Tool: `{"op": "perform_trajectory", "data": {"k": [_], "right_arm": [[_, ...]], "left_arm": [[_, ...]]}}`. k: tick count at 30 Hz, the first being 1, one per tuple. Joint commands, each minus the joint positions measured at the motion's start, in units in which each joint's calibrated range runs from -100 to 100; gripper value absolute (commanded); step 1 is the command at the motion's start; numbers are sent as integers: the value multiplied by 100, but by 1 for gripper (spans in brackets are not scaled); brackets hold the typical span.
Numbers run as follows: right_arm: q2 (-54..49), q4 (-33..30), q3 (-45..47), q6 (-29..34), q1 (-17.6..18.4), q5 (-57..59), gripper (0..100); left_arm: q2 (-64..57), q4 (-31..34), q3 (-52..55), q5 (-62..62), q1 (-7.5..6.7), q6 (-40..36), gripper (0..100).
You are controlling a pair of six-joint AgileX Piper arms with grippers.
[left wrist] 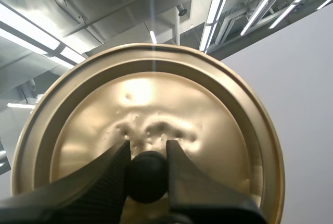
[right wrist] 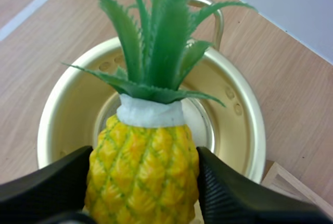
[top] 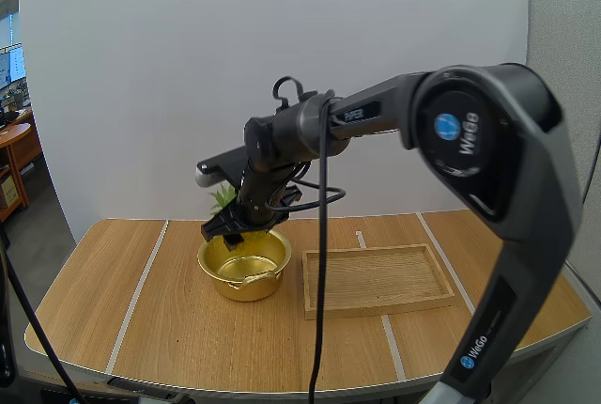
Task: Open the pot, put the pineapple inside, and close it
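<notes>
While the pot (top: 246, 284) is standing open on the surface (top: 160, 310), right claw (top: 232, 230): is gripping the pineapple (right wrist: 141, 166) by its sides over the pot's mouth.
Left claw (left wrist: 148, 153): is pinching the golden lid (left wrist: 156, 99) by its black knob (left wrist: 148, 179).

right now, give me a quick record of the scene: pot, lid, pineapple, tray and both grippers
pot: open, on the table, beside the wooden tray
lid: off the pot, held aloft
left gripper: pinching the lid's black knob
pineapple: above the open pot, not yet inside
right gripper: clamped on the pineapple's body
</notes>
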Motion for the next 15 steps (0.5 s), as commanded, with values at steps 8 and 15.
{"op": "perform_trajectory", "data": {"k": [8, 15], "right_arm": [[450, -155, -66, -11, 3, -167, 0], [779, -229, -66, -11, 3, -147, 0]], "left_arm": [[-16, 5, -29, -133, -15, -36, 0], [-16, 5, -29, -133, -15, -36, 0]]}}
